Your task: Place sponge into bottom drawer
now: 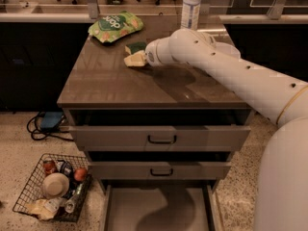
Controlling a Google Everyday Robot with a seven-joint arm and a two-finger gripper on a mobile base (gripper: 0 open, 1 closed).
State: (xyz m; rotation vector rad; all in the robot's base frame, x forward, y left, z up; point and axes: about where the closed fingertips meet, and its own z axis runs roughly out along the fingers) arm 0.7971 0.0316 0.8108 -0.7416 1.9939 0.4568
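The sponge (135, 55), dark green, lies tilted at the back middle of the cabinet top (120, 85). My gripper's pale fingers are at the sponge's front side, at the tip of the white arm that reaches in from the right. The wrist hides where the gripper meets the sponge. The bottom drawer (125, 211) is pulled out at the foot of the cabinet. Its flat grey floor holds nothing and carries the arm's shadow.
A green snack bag (115, 27) lies at the back left of the top and a water bottle (191, 6) stands behind the arm. The two upper drawers (161, 139) are slightly open. A wire basket (50, 186) of items stands on the floor at the left.
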